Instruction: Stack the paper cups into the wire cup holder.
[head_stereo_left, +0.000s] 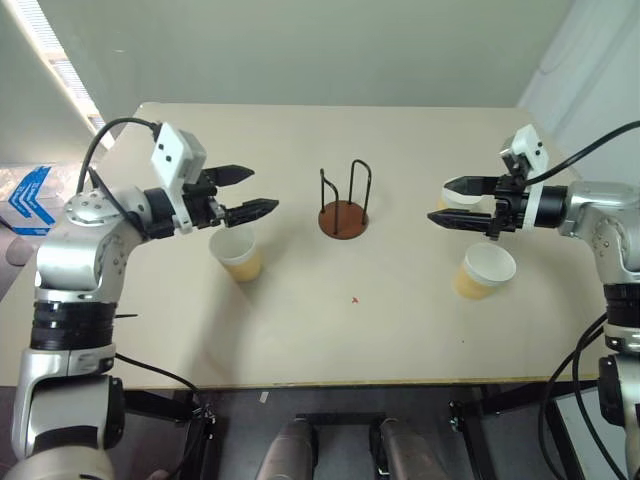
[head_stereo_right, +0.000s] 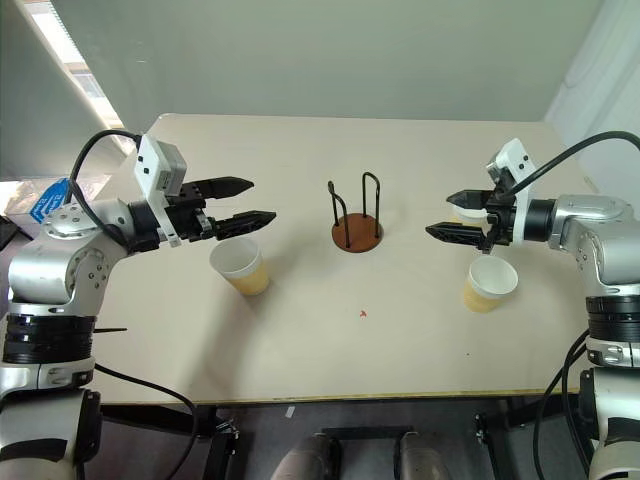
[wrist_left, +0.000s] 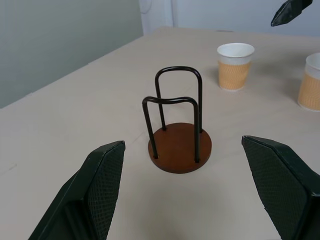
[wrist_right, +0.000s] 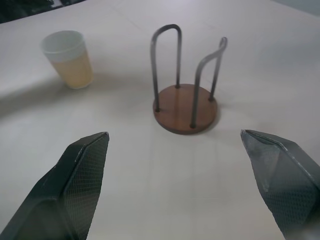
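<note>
1. Standing upright near the middle of the pale table (head_stereo_left: 300, 330) is the wire cup holder (head_stereo_left: 343, 217), its reddish-brown disc base flat on the surface and its two black wire loops rising from it with nothing between them.
2. One paper cup (head_stereo_left: 236, 252) stands on its base on the robot's left of the holder, mouth up, a little nearer the front edge of the table than the holder is.
3. A second paper cup (head_stereo_left: 485, 270) stands mouth up on the robot's right of the holder, about as far out as the left one and also nearer the front edge.
4. A third paper cup (wrist_left: 235, 65) stands on the right side too, farther back than the second; from the head views it is mostly hidden behind the right gripper.
5. The left gripper (head_stereo_left: 247, 192) hangs in the air above and just behind the left cup, fingers spread wide with nothing between them, pointing toward the holder.
6. The right gripper (head_stereo_left: 452, 202) hangs above the table on the opposite side, fingers likewise spread wide and empty, pointing back toward the holder.
7. Both grippers are well apart from the holder, facing each other across it.
</note>
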